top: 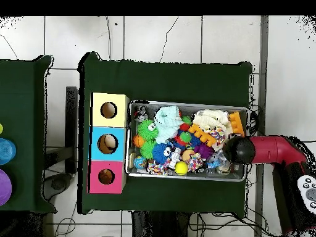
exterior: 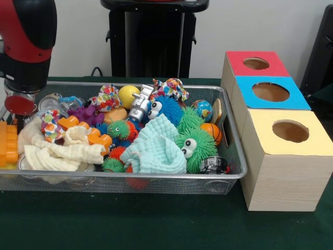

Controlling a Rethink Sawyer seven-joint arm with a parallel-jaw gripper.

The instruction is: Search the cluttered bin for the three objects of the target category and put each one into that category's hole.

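Front view. The long, shallow silver wire-mesh bin sits on the green cloth, heaped with toys: spiky green fuzzy balls with googly eyes, a pale mint folded cloth, a cream knitted cloth, bright orange plastic blocks. The red and black arm hangs over the bin's left end; its tool is hidden behind the arm's body, so I cannot tell whether it is spread or pressed together. A tan rounded lump shows mid-bin, possibly one of the target figures (mostly buried). The round hole in the red panel lies farthest back on the pale wooden box, beside the bin's right end, presumably for short carries.

Overhead view. Here the arm's end sits inside the rim, above the orange blocks' end, well apart from the red-panelled hole. This view alone shows all three holes squarely; the front alone shows pile depth.
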